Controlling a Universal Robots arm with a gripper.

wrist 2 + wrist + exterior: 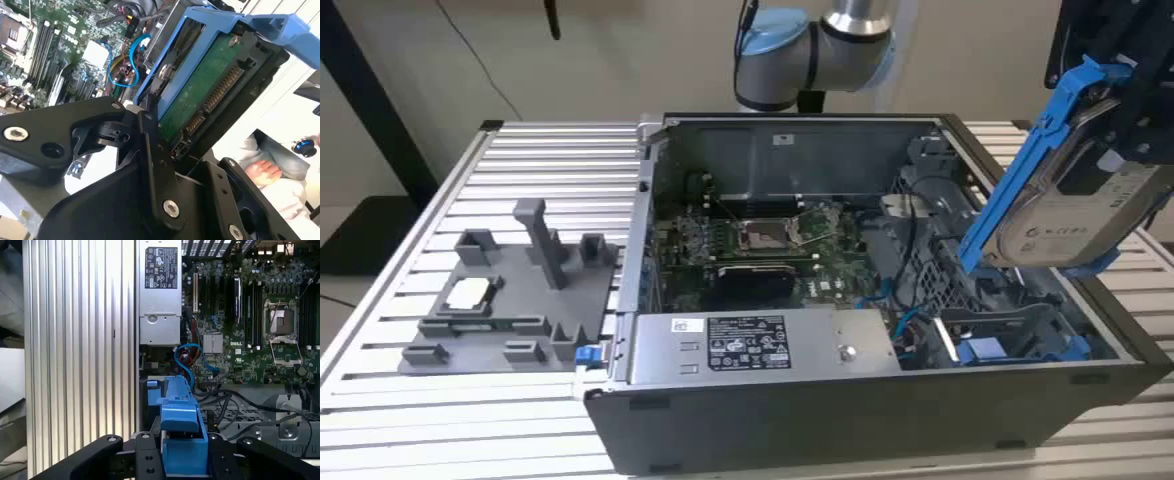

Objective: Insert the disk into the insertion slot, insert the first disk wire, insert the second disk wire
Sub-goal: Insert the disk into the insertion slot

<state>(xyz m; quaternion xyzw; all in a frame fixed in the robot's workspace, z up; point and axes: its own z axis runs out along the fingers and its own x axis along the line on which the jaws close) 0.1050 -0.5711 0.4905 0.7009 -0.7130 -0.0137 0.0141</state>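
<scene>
The disk [1067,220] is a silver hard drive in a bright blue carrier. It hangs tilted above the open computer case's side at the exterior view's right. My gripper [1110,150] is shut on its upper part. In the second wrist view the disk [205,85] shows its green circuit board and connector, with my black fingers [150,145] clamped on its edge. The first wrist view has the blue carrier [182,435] between the fingers. The insertion slot [1014,335], a dark metal bay with blue fittings, lies below the disk in the case's near corner. A loose blue wire [187,357] loops beside it.
The case holds a motherboard with a silver processor socket [761,235] and a grey power supply [747,345]. A grey fixture plate [507,290] with upright posts sits on the slatted table at the exterior view's left. A person's hand [262,172] shows in the second wrist view.
</scene>
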